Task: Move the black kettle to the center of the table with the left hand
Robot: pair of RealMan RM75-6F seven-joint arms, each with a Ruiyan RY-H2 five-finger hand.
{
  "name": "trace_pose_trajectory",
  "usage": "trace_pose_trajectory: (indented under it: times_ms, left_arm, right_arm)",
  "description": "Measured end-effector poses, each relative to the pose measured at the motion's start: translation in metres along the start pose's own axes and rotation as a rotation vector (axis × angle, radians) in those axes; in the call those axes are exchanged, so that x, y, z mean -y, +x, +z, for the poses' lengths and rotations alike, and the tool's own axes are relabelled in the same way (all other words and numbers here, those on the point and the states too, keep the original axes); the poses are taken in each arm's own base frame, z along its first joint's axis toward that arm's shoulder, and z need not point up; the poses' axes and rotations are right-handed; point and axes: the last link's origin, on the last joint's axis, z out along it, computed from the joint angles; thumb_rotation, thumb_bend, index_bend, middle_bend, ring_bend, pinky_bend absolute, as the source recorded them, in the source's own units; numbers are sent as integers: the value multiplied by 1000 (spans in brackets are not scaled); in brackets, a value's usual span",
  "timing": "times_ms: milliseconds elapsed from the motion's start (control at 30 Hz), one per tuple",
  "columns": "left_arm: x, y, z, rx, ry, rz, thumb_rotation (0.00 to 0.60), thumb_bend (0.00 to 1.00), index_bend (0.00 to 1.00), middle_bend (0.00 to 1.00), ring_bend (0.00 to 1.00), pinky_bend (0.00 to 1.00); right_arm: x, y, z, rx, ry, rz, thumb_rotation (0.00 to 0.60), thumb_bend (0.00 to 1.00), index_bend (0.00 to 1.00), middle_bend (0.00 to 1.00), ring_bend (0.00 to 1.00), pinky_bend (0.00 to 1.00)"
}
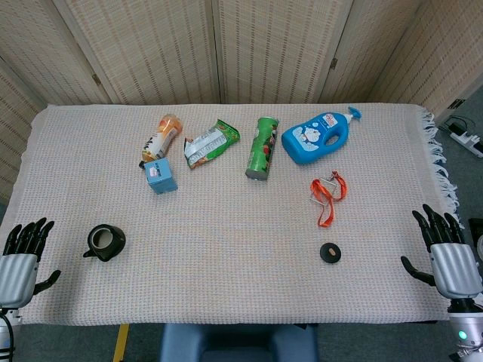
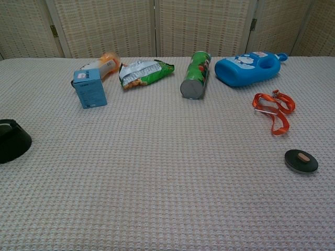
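The black kettle (image 1: 106, 242) is a small, squat pot with an open round top, standing on the table near the front left; in the chest view the kettle (image 2: 12, 140) is cut off by the left edge. My left hand (image 1: 20, 262) hovers at the table's front left corner, fingers apart and empty, a short way left of the kettle. At the front right corner my right hand (image 1: 448, 253) is likewise spread and holds nothing. Neither hand shows in the chest view.
Along the back lie an orange bottle (image 1: 161, 138), a small blue box (image 1: 161, 176), a green snack bag (image 1: 211, 142), a green chip can (image 1: 262, 148) and a blue detergent bottle (image 1: 321, 136). An orange strap (image 1: 329, 195) and a black disc (image 1: 330, 253) lie right of center.
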Motion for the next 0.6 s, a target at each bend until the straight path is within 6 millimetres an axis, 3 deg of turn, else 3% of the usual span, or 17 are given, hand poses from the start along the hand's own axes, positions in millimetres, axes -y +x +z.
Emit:
trace_pose_trajectory:
  times_ms: [600]
  left_arm:
    - [-15,-4,2,17,-80,-7,600,173,11,16,73,0]
  right_arm:
    - [-3,13,-2,-45,1,-1,600,312,0,0,92,0]
